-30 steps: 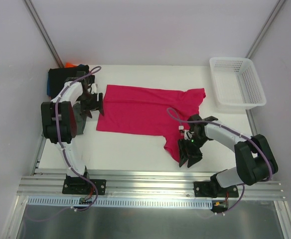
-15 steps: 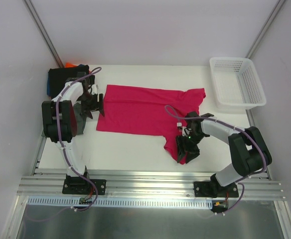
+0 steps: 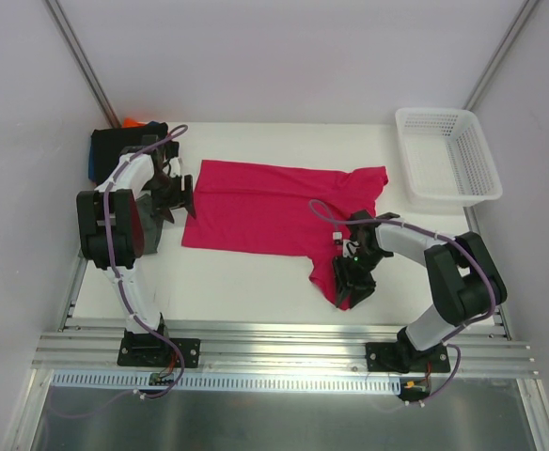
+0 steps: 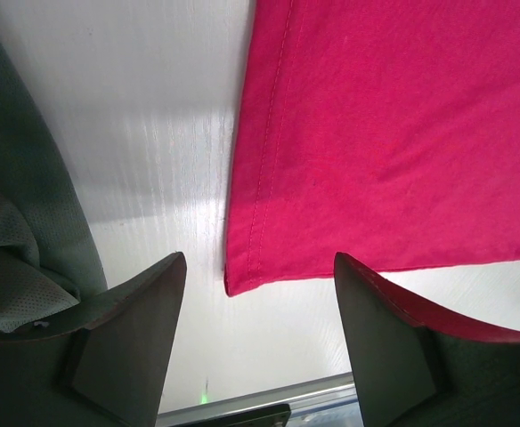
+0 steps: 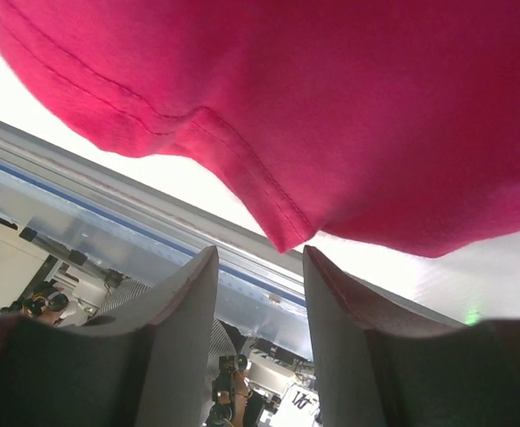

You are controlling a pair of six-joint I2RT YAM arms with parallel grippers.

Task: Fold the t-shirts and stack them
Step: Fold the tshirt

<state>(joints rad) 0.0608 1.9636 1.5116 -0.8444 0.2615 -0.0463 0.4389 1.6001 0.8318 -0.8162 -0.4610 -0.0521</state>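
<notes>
Right hand [image 5: 258,252], released and poised at the near sleeve tip of the crimson-pink cloth t-shirt [image 3: 265,207] spread flat on the white surface [image 3: 246,282], should reach past the stitched hem before clenching, while the released left hand [image 4: 258,260] takes the near-left hem corner.

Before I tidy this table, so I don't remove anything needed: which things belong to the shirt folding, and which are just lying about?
Part of the job:
crimson-pink t-shirt, spread out mid-table
folded pile of black, blue and orange cloth, far left
grey-green shirt, at the left

Just lying about:
white mesh basket, far right
</notes>
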